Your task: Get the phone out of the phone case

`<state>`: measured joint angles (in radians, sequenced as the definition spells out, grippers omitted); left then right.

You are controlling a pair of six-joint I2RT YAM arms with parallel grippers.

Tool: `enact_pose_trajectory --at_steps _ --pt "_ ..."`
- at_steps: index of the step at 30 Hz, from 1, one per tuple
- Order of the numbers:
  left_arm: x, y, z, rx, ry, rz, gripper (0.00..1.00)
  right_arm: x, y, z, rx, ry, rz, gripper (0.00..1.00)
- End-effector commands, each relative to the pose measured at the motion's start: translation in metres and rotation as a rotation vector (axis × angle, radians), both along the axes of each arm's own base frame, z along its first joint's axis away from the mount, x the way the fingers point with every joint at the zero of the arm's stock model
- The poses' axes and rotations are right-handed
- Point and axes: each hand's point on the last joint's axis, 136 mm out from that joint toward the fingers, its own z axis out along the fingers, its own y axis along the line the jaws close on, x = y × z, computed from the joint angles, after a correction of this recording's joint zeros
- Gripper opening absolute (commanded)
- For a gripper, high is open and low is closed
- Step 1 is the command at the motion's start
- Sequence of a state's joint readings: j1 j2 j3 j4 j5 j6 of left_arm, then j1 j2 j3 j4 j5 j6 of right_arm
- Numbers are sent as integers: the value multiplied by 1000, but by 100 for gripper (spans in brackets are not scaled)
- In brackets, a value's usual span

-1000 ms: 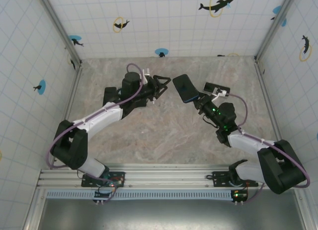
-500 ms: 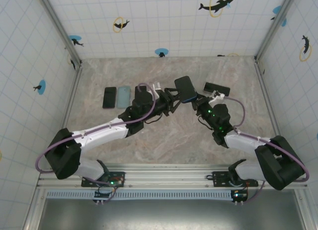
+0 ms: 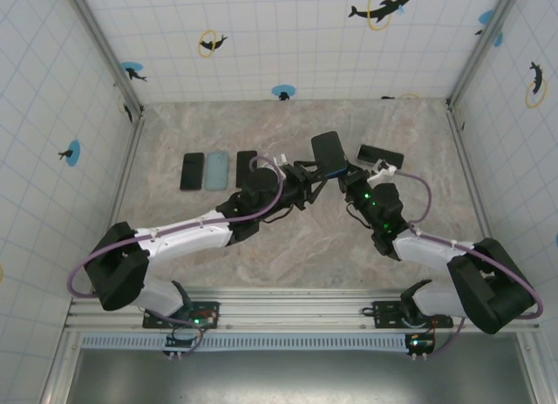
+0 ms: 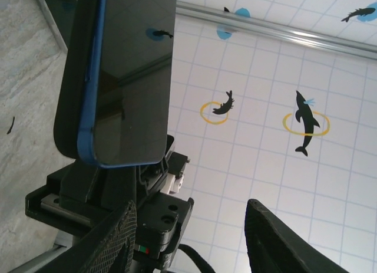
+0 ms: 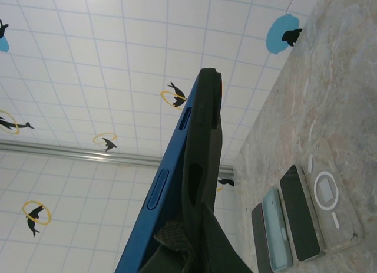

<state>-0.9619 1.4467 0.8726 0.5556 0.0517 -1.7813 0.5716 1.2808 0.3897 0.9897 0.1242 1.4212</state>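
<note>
You see a blue phone (image 4: 125, 72) in a black case (image 5: 204, 164), a beige marbled table (image 3: 288, 247), and white tiled walls (image 3: 288, 46) with black dolphins (image 3: 381, 9).

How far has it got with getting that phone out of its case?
Done: the right fingers grip the phone case, holding it up off the table. In hand: the left fingers stand open close to it, with nothing between them. Left to do: the blue phone looks partly out of the case, so the rest of the pulling apart remains.
</note>
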Motion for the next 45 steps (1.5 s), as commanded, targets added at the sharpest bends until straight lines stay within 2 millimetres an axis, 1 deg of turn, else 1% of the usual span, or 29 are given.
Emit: enact_pose_trajectory --at_steps 1,5,12,16,18,22,24,30,36,40,45 --pt "-3 4 -17 2 65 33 48 3 -3 30 42 -96 -41 6" --pt "-4 6 -23 18 82 43 48 3 -2 32 45 -104 -43 6" --pt "0 -9 -20 -37 85 34 47 -1 5 34 48 -114 -26 6" --pt "2 -10 -27 -44 103 41 45 -3 6 37 53 -123 -25 6" --pt "4 -9 -25 -64 99 55 44 -4 8 37 44 -128 -16 6" --pt "6 -13 -17 -84 87 51 43 -6 7 32 29 -119 -17 6" --pt "6 -14 -18 -86 93 48 42 -6 8 33 28 -122 -12 6" --pt "10 -12 -23 -82 99 67 40 -9 10 36 34 -134 1 6" --pt "15 -12 -26 -95 96 81 39 -13 9 33 25 -133 1 6" --pt "18 -5 -33 -95 110 108 37 -15 10 35 24 -142 9 6" --pt "22 -5 -24 -112 83 118 37 -19 9 27 11 -133 7 6"
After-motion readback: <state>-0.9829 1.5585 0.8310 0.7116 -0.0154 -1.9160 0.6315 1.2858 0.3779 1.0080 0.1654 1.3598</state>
